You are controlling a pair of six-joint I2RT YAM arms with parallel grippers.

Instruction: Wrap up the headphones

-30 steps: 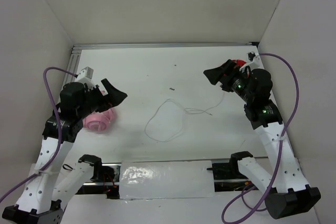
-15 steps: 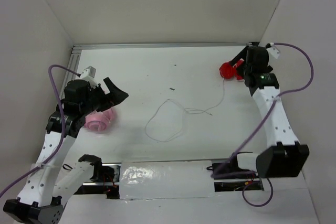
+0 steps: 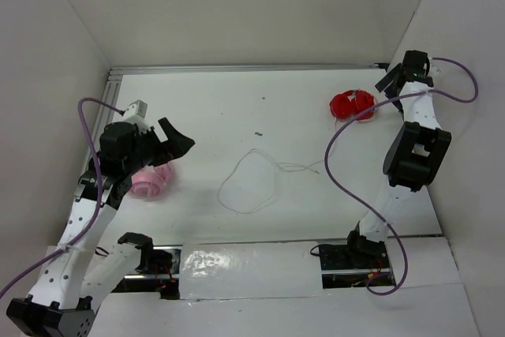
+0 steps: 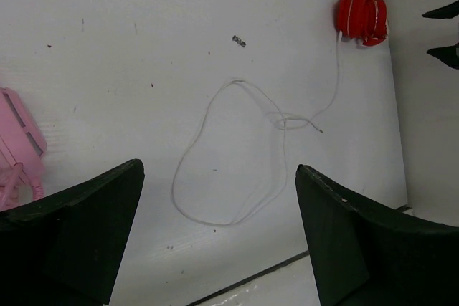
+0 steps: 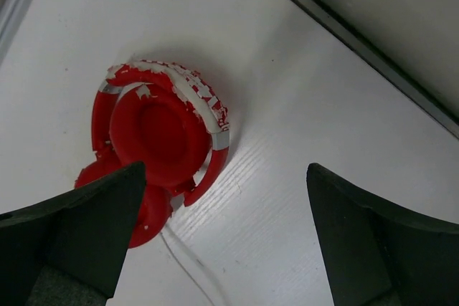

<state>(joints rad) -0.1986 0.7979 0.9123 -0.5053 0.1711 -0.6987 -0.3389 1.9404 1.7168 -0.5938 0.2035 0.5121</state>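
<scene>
both of my grippers stand wide open and hold nothing. my right gripper [image 5: 226, 170] hangs over the far right corner of the table [image 3: 237, 100], pointed down, with the red headphones [image 5: 161, 134] under the left half of the gap between its fingers; nothing touches them. they lie folded up, the two cups pressed together with the band curled round them, close to the right wall. that is likely why this arm reaches so far back and stands so tall. from under the cups the thin white cable [image 4: 338, 62] runs toward the near edge, kinks, and spreads into a big loose loop in the middle of the table, its free end lying just past the kink. my left gripper [image 4: 219, 170] hovers high over the left side, looking across that loop and apart from it. i judge it sits there so it can take the slack while the right one deals with the cups. below its left finger lie pink headphones [image 4: 18, 141], which are not my job and lie apart from the cable. as far as i can see, none of the cable is wound round the red headphones yet, so i judge the wrapping is at its very start. what it calls for first is a grasp, on the cups or on the cord.
</scene>
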